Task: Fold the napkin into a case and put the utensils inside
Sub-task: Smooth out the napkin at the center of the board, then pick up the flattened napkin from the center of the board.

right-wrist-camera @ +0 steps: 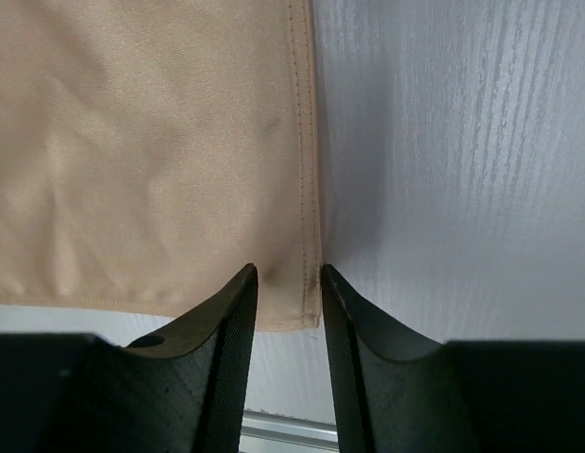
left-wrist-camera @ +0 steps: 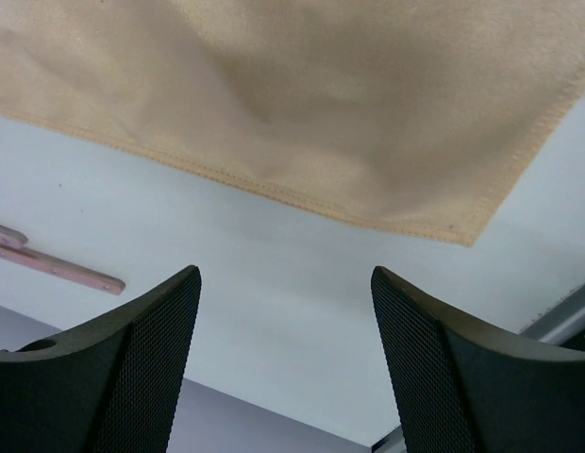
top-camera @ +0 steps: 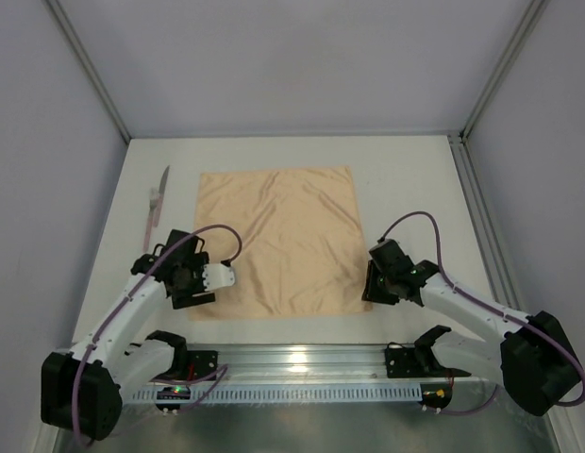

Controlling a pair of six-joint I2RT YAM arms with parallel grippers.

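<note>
Currently, thin peach-orange square cloth napkin (top-camera: 278,241) lies flat on the desk (top-camera: 415,189); right gripper (right-wrist-camera: 289,269) straddles its near-right corner hem, grip uncertain; left gripper (left-wrist-camera: 285,274) hovers open beside near-left corner.

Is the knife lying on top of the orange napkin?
No, the knife lies on the bare table, left of the napkin and apart from it.

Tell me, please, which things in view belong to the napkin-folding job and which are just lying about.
Part of the job: the peach napkin, spread flat; the left claw and right claw by its near corners.
Just there: the knife to the napkin's left; the metal rail; the purple cables.
</note>
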